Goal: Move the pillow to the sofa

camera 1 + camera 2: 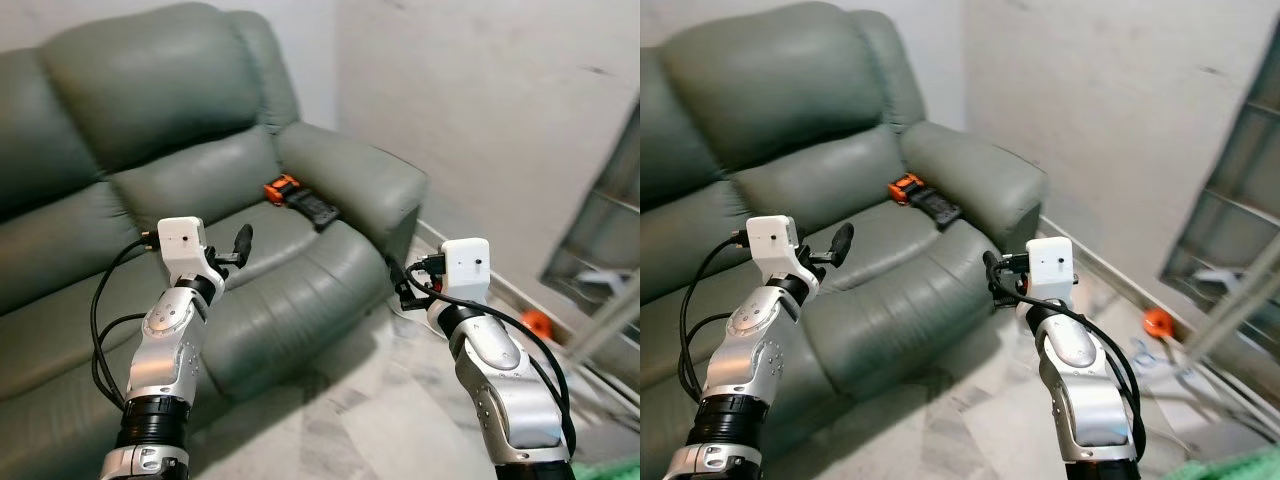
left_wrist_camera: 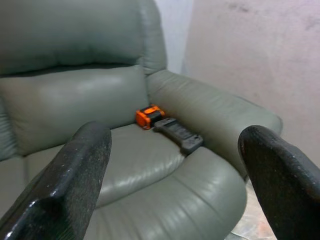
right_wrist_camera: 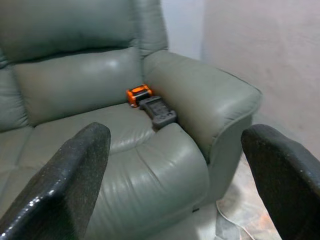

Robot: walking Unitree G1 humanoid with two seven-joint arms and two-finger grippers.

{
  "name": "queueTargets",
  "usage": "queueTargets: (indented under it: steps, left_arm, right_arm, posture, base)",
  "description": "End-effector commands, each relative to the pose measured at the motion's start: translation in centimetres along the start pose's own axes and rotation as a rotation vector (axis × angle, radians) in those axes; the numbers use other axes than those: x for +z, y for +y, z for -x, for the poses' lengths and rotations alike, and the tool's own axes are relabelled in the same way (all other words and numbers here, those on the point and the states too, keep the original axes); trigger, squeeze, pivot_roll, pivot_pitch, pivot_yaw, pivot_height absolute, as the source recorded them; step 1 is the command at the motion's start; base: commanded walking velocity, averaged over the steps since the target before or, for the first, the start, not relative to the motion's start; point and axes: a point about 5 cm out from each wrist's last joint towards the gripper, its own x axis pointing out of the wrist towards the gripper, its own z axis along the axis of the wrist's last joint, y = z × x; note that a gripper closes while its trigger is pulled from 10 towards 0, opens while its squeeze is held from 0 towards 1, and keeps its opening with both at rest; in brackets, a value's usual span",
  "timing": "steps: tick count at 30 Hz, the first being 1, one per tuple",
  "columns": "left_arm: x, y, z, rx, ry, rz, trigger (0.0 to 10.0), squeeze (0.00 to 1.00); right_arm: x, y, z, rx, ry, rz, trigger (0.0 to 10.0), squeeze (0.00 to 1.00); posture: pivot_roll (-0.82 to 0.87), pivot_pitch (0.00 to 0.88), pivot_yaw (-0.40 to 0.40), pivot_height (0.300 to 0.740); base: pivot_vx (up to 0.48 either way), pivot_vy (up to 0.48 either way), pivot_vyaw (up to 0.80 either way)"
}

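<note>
— Starting at the left: what is going on there?

— Hovering, the left gripper (image 2: 175,136), well short of the sofa (image 1: 150,90) seat, fingers (image 2: 75,175) spread wide apart and gripping nothing.

— And looking ahead of it?

— Facing the green-grey backrest cushion. Beyond the fingertips and toward the right gripper's side, lying on the seat: a small orange-and-black device (image 1: 283,188), and touching it, a flat black remote-like object (image 1: 313,207), both tucked against the padded armrest (image 1: 350,170).

— Moving across now?

— Hanging out in front of the sofa, the right gripper (image 1: 992,268), over the pale marbled floor (image 1: 380,400) well short of the armrest's front end. Spread wide too, clasping nothing. Pointing toward that same seat corner, with the orange device and the black object well ahead of it.

— Anything lying past it?

— Trailing on the floor below it near the sofa's foot, a white cable (image 3: 227,212). Farther out on its outer side, sitting by the bottom of the plain wall (image 1: 470,100), a small orange thing (image 1: 536,322), too blurred for telling more.
</note>
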Motion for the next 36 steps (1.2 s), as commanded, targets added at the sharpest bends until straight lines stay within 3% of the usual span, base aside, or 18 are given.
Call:
queueTargets:
  steps: [1, 7, 18, 26, 36]
  left_arm:
    - [0.23, 0.56, 0.05, 0.024, -0.001, -0.014, 10.0, 0.0]
    - [0.11, 0.69, 0.09, 0.032, 0.001, -0.014, 10.0, 0.0]
    - [-0.07, 0.67, 0.12, 0.036, 0.005, -0.009, 10.0, 0.0]
    - [-0.07, 0.37, -0.07, 0.022, 0.01, -0.002, 10.0, 0.0]
    - [-0.22, 0.16, -0.07, 0.018, 0.012, -0.001, 10.0, 0.0]
  right_arm:
    - [0.84, 0.52, 0.01, 0.021, -0.027, -0.004, 10.0, 0.0]
    - [0.88, 0.67, 0.08, 0.03, -0.031, -0.014, 10.0, 0.0]
    - [1.21, 0.85, 0.25, 0.06, -0.045, -0.079, 10.0, 0.0]
    - [1.28, 1.05, 0.32, 0.037, -0.045, -0.021, 10.0, 0.0]
    - [1.4, 0.39, 0.1, -0.009, -0.055, -0.054, 10.0, 0.0]
  posture:
    - [-0.2, 0.0, 0.054, 0.74]
    - [-0.19, 0.0, 0.049, 0.74]
    - [-0.2, 0.0, 0.048, 0.74]
    - [-0.21, 0.0, 0.054, 0.74]
    - [-0.21, 0.0, 0.049, 0.74]
  base:
    - [0.0, 0.0, 0.8]
    - [0.0, 0.0, 0.8]
    - [0.0, 0.0, 0.0]
    - [0.0, 0.431, 0.0]
    - [0.0, 0.48, 0.0]
